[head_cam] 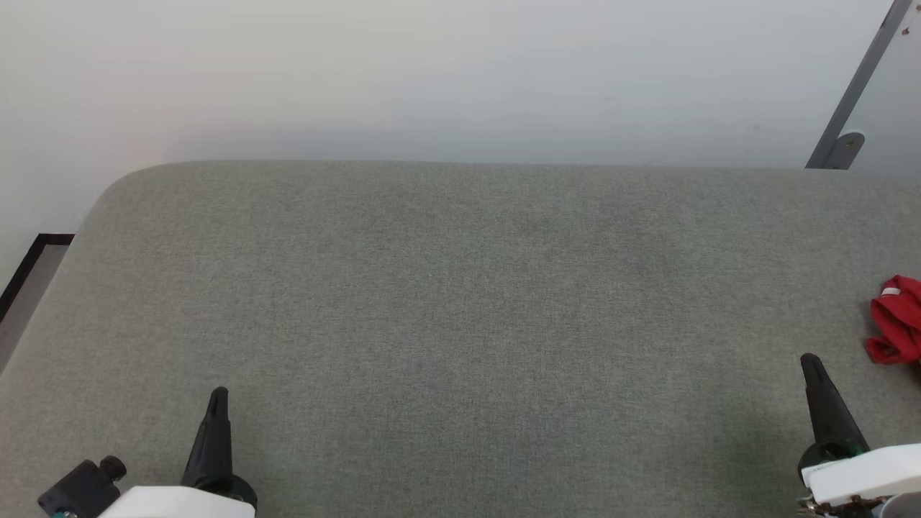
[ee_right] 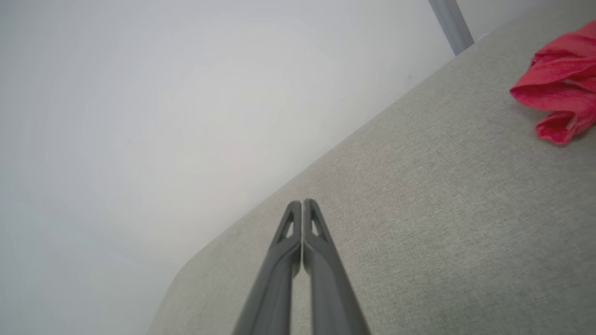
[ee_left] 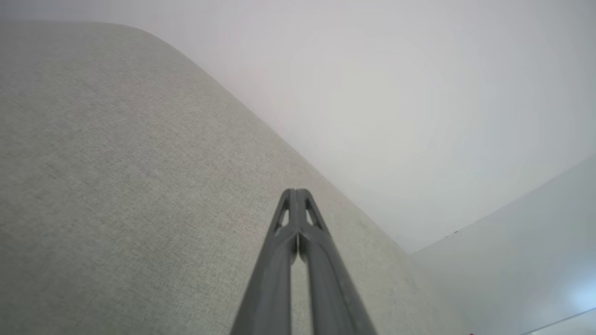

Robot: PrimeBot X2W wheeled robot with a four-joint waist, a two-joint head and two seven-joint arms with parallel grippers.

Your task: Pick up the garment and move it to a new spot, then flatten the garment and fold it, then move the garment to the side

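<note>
Well, both of my claws sit low in the head view, and both are closed on nothing. My left claw (head_cam: 217,394) rises from the lower left of the frame, pointing up the picture over the grey cushioned surface (head_cam: 460,302). In the left wrist view its two dark fingers (ee_left: 284,260) are pressed together, tips touching, with only a thin slit between them lower down. Grey woven fabric lies beneath them and to their left.

My right claw (head_cam: 809,357) stands at the lower right of the head view, likewise pointing up the frame. Its own wrist view shows the pair closed tip to tip over the same fabric.

The garment (head_cam: 896,320) lies at the far right edge of the head view. It is a crumpled bright red heap cut off by the frame, with a small white patch near its top. It rests on the cushioned surface, up and to the right of my right claw, near it but apart from it. In the right wrist view the red cloth is bunched in folds in the upper right corner, well apart from my fingertips.

A pale wall (head_cam: 432,72) stands behind the surface's rounded far edge. A grey metal post (head_cam: 856,86) slants across the upper right corner of the head view, and a dark-edged strip (head_cam: 29,270) shows at the left edge.
</note>
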